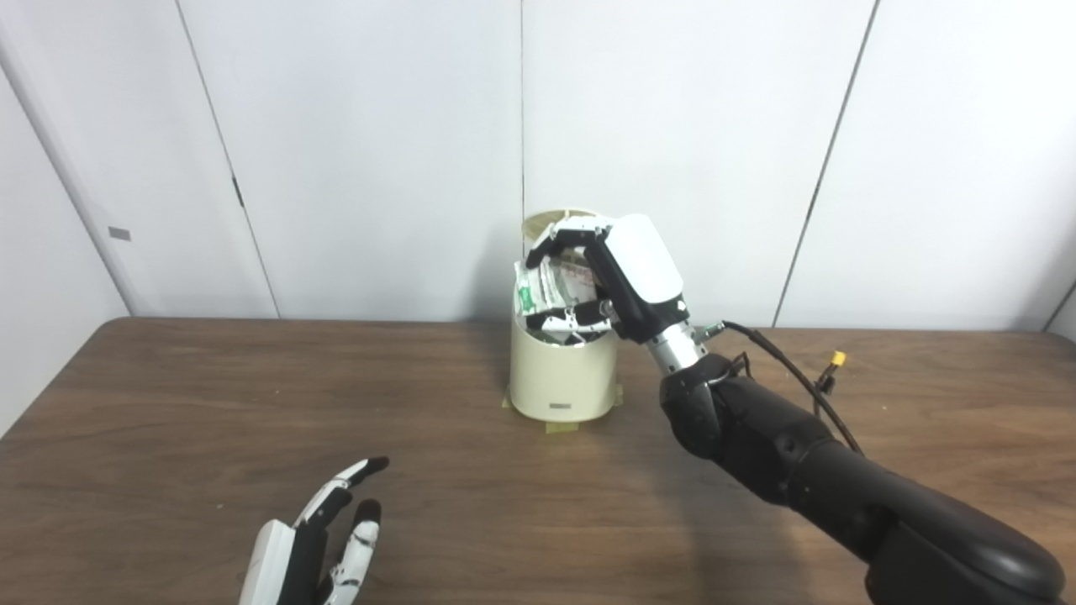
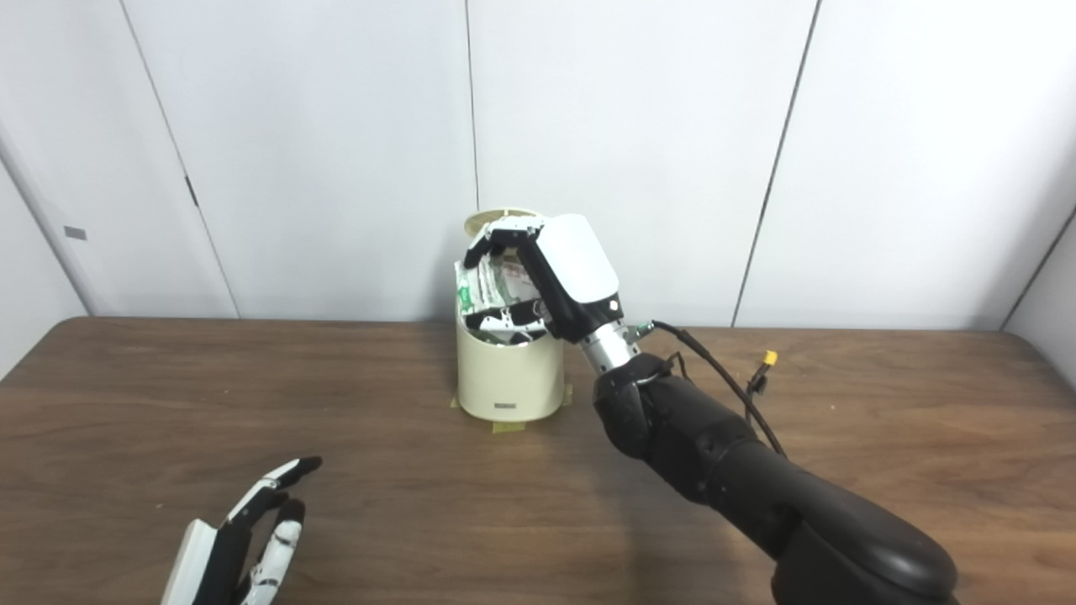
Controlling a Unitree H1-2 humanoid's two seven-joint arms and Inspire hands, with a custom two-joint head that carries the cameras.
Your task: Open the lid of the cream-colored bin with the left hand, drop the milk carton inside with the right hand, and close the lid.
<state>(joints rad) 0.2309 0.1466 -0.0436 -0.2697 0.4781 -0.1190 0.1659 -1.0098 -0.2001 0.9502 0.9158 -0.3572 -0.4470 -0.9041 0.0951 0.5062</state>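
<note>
Bin (image 1: 561,378), cream, stands upright at the back of the brown surface (image 1: 168,403), close to the white wall panels (image 1: 378,151). Tape tabs (image 1: 561,427) show at its base, front and sides. Lid (image 1: 546,223) is up, tilted back behind the opening.

Carton (image 1: 551,290), white with green print and crumpled, sits over the bin's mouth, its lower end already below the rim. Right robot hand (image 1: 607,277) is closed around it from the right side of the bin, fingers (image 1: 565,238) wrapped over the top, thumb under it at the rim. A black cable (image 1: 790,370) with a yellow connector trails from the wrist, right of the bin.

Left robot hand (image 1: 324,538) is well in front of the bin and to its left, low over the surface, fingers together and loosely curved, holding nothing, clear of the lid.
</note>
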